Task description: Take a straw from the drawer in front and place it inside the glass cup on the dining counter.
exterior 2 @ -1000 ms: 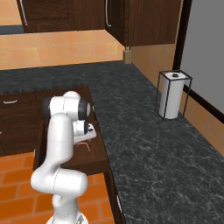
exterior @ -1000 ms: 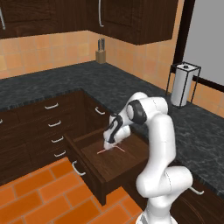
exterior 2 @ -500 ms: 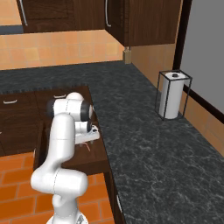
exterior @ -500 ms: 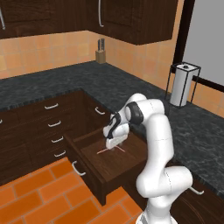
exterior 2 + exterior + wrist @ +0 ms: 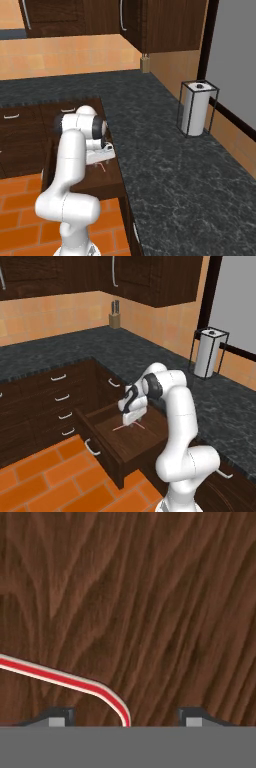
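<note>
Left base view: gripper [image 5: 131,420] slightly higher in open drawer [image 5: 131,439] than a second ago, just above straw [image 5: 129,426] lying on drawer floor; right base view: gripper [image 5: 102,156] moved closer to counter edge, straw [image 5: 102,166] beneath it; hand view: fingertips [image 5: 59,718] apart, jaws open, straddling straw [image 5: 70,682], not yet gripping.

Base views flank drawer [image 5: 131,442]; hand view close above.
</note>
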